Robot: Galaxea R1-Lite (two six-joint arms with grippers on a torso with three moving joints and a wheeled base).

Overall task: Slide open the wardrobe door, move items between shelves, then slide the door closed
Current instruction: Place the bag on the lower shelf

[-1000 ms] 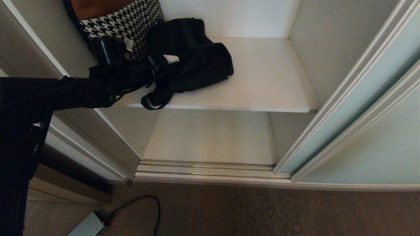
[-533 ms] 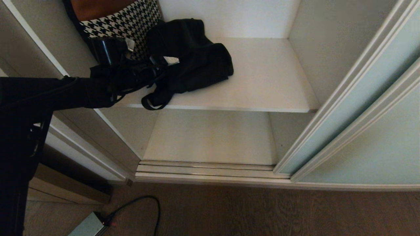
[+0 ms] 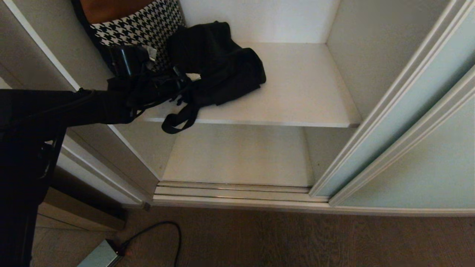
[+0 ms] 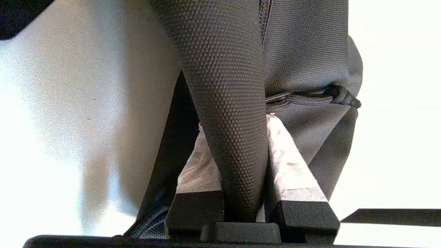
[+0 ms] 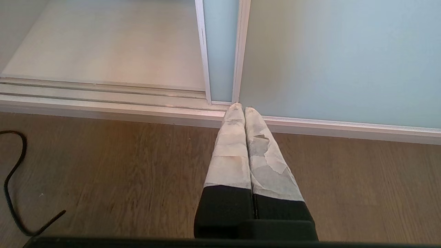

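The left pincer (image 4: 241,172) grips a fold of the black bag (image 3: 219,63) at the upper shelf's (image 3: 297,89) front-left corner, beside the houndstooth cushion (image 3: 141,26). The right pincer (image 5: 245,113) hangs closed above the floor (image 5: 120,172).

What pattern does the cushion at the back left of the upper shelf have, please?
Black-and-white houndstooth on the cushion, best seen in the head view.
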